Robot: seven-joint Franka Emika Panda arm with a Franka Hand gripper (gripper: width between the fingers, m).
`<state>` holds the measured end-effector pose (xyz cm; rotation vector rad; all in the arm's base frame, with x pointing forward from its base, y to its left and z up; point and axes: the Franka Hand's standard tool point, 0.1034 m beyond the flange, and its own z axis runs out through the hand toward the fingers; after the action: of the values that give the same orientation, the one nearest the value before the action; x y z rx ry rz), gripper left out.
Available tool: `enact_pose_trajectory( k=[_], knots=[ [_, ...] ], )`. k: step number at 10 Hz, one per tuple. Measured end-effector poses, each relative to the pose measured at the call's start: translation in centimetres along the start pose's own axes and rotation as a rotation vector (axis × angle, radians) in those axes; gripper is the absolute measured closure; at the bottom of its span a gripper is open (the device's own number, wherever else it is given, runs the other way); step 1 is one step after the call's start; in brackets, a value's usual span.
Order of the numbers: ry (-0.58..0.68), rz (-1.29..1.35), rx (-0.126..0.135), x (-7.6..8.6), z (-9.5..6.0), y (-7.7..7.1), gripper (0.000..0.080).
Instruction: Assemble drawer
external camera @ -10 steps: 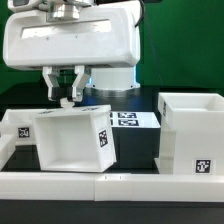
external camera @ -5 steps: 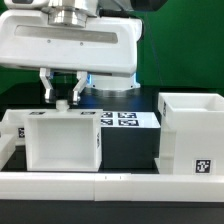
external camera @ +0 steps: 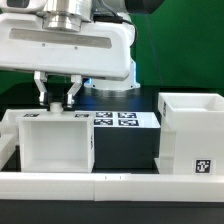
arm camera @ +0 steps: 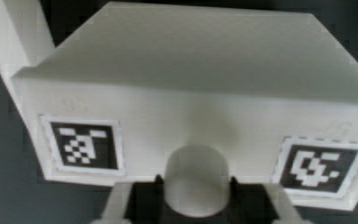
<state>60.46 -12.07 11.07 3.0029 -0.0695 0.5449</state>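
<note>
A white drawer tray (external camera: 60, 145) stands on end at the exterior view's left, squared to the table edge, its tagged front face turned up. In the wrist view this face (arm camera: 194, 110) shows a tag on either side of a small rounded knob (arm camera: 197, 175). My gripper (external camera: 57, 100) hangs right above the tray and is closed around that knob (arm camera: 197, 195), one finger (arm camera: 137, 200) on each side. The tall cube-like casing (external camera: 190, 135) stands open-topped at the exterior view's right, apart from the tray. A second tray lies at the back left, behind the standing tray.
The marker board (external camera: 125, 120) lies flat behind, between tray and casing. Low white rails edge the black table along the front (external camera: 110, 185) and the exterior view's left (external camera: 8, 125). A strip of black table (external camera: 125, 150) separates tray and casing.
The tray has turned from a tilted pose to square with the table edge and shifted slightly toward the exterior view's left, with my gripper on its knob. The casing has not moved.
</note>
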Motion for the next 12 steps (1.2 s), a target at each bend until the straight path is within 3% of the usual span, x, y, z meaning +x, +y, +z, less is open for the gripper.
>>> enact_pose_trajectory(
  k=[3, 8, 10, 11, 12],
  knots=[
    [-0.051, 0.001, 0.013, -1.6, 0.3, 0.2, 0.064],
    [-0.084, 0.009, 0.02, -2.1, 0.8, 0.7, 0.063],
    [-0.084, 0.009, 0.02, -2.2, 0.8, 0.7, 0.0272],
    [-0.146, 0.048, 0.045, -2.7, 0.9, 0.0, 0.0188],
    [-0.242, 0.095, 0.086, -1.9, 0.5, -1.0, 0.0188]
  ],
)
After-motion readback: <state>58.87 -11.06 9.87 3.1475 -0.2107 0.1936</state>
